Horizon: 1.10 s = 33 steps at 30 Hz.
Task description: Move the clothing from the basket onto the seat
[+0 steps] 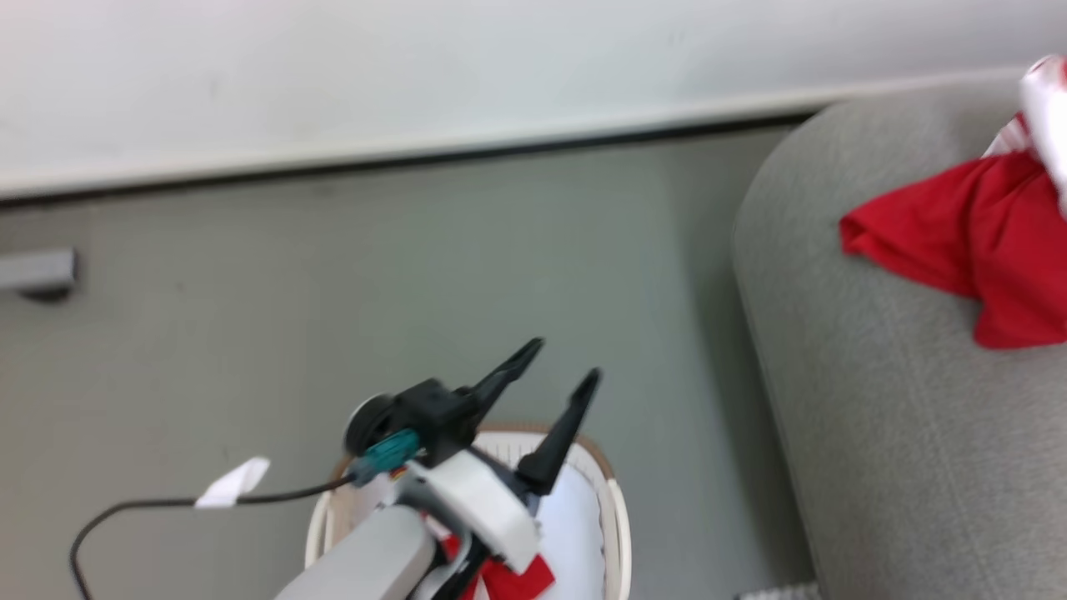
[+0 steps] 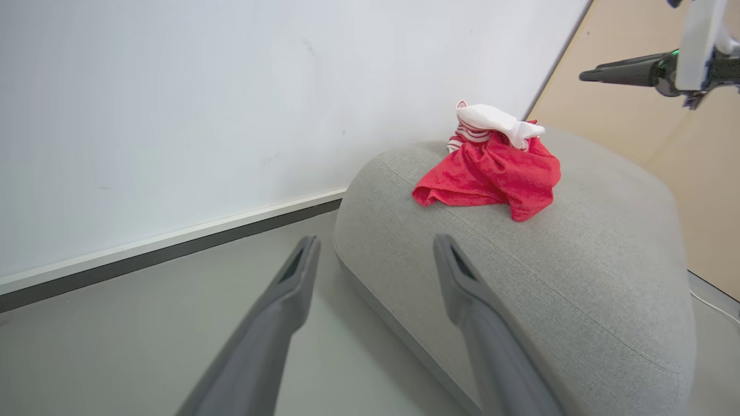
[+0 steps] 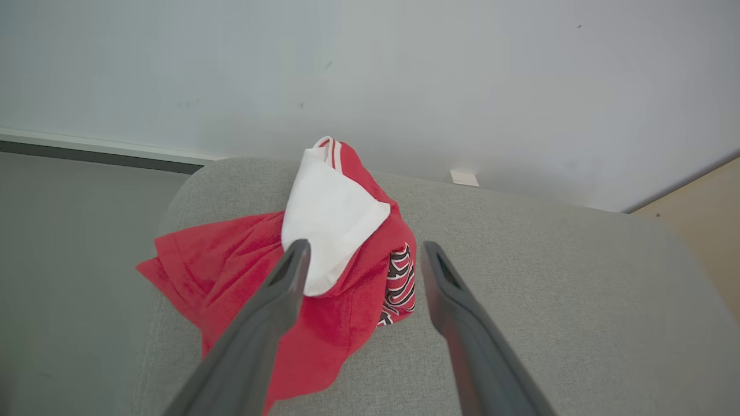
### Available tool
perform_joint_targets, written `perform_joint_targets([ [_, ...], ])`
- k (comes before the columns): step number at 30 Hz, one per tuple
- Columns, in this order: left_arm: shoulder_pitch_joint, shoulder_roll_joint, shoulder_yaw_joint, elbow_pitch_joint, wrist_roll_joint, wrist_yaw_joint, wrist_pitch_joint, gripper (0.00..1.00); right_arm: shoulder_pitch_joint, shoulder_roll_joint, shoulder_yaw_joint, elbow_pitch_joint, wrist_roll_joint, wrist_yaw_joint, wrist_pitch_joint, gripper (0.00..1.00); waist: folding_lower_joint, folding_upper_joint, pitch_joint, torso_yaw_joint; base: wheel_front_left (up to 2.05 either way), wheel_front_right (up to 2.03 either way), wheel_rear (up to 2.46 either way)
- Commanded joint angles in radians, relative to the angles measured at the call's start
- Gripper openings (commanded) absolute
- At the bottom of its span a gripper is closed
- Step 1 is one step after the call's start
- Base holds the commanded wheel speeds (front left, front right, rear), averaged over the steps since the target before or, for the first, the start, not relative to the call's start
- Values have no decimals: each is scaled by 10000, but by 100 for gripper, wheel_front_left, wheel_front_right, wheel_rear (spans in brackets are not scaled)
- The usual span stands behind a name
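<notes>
Right claw [image 3: 365, 247] gapes wide above the red clothing [image 3: 347, 312] heaped on the seat [image 3: 549, 277]; left claw [image 1: 562, 360] hangs wide, empty, over the basket [image 1: 619, 525].

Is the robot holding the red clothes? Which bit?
Nothing is held. The left gripper and right gripper are both open and empty; the red garment lies loose on the seat.

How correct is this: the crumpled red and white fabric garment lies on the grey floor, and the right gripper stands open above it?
The place is wrong. The red and white fabric garment lies on the light grey upholstered seat, as the right wrist view shows. The right gripper does stand open above it.
</notes>
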Motion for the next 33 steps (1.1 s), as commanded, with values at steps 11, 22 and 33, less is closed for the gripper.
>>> perform_joint_targets([
  [11, 1966, 982, 1680, -690, -286, 1042, -124, 100, 1418, -463, -209, -2951, 992, -22, -1884, 100, 2, 0, -3022, 304, 0, 0, 0],
  [22, 3523, 1670, 3819, -1892, 328, 1422, -124, 100, 4708, 686, -2299, -4989, 705, -22, -3916, 100, 2, 0, -3448, 861, 0, 0, 0],
  [33, 4913, 683, 5810, -1844, 1560, 1311, -125, 100, 7906, 3146, -4119, -5701, -1181, -22, -4417, 100, 2, 0, -3486, 1276, 0, 0, 0],
])
